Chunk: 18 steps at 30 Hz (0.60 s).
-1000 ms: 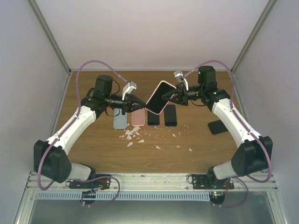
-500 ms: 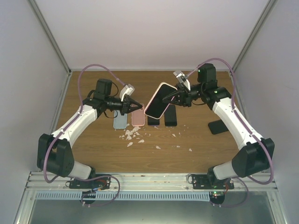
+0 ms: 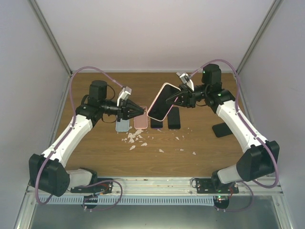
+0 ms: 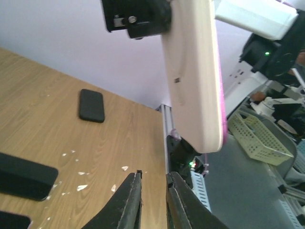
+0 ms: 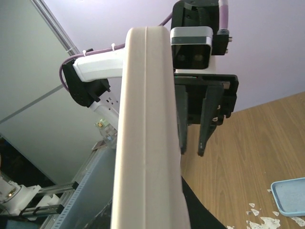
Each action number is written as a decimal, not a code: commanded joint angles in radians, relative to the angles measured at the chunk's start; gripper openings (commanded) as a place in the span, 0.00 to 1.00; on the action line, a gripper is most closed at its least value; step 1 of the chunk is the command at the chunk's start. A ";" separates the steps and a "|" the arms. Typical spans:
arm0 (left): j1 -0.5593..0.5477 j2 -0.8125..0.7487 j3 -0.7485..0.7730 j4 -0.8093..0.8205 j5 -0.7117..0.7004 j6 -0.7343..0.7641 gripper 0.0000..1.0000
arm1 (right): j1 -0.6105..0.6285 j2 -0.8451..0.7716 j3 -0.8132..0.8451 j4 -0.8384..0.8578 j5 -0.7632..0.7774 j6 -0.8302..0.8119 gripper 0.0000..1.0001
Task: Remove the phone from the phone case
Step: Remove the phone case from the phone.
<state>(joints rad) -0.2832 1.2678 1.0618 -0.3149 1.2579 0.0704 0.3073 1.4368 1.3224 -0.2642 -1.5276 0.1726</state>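
The phone in its pale pink case [image 3: 162, 101] hangs tilted above the table, dark screen up. My right gripper [image 3: 178, 98] is shut on its upper right end. In the right wrist view the case's edge [image 5: 147, 133] fills the middle and one black finger [image 5: 194, 210] shows behind it. My left gripper [image 3: 142, 110] is just left of the phone's lower end, not touching it. In the left wrist view its jaws [image 4: 152, 179] are a narrow gap apart and empty, with the case's back [image 4: 195, 71] up and to the right.
On the table lie a blue case [image 3: 122, 125], a pink case [image 3: 140, 121], two black phones [image 3: 156, 122] [image 3: 174, 118] and another black phone [image 3: 221, 129] at the right. White scraps [image 3: 136, 138] are scattered in front of them.
My left gripper has drawn back to the left, away from the phone's lower end. The right gripper still holds the cased phone in nearly the same place.
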 commanded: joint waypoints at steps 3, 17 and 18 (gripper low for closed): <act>-0.013 -0.022 0.016 0.042 0.124 -0.027 0.20 | -0.005 -0.021 -0.004 0.101 -0.049 0.076 0.00; -0.052 -0.014 0.028 0.109 0.116 -0.122 0.36 | -0.005 -0.022 -0.017 0.109 -0.052 0.078 0.01; -0.053 -0.014 0.026 0.113 0.113 -0.124 0.37 | -0.003 -0.022 -0.018 0.108 -0.052 0.077 0.00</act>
<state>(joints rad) -0.3260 1.2594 1.0637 -0.2710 1.3510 -0.0189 0.3065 1.4368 1.3067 -0.2001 -1.5284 0.2413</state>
